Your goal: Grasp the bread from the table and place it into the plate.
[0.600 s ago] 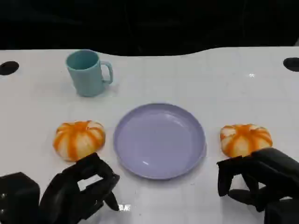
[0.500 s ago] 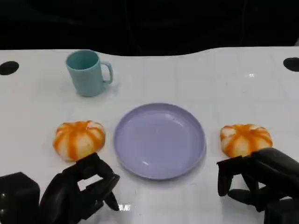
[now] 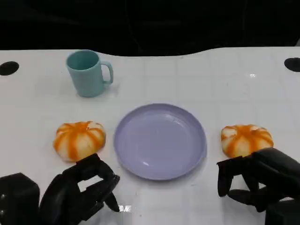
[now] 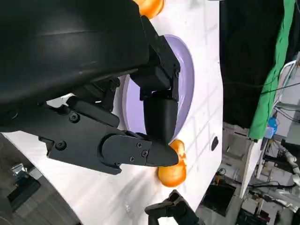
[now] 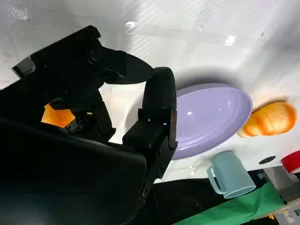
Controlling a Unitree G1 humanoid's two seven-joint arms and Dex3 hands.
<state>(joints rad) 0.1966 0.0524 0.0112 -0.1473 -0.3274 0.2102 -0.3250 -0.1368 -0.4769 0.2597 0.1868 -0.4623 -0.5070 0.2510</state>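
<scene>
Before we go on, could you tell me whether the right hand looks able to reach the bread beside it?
Probably yes: the right hand sits just in front of the right bread, nothing between them.

On the counter (image 3: pixel 234 84), the plate (image 3: pixel 160 141) sat between two breads (image 3: pixel 78 139) (image 3: pixel 246 138); a mug (image 3: pixel 88 73) stood behind the left one.

Right bread (image 3: pixel 245 139) near edge hidden behind right robot hand (image 3: pixel 255 180); hand cut by frame.
</scene>
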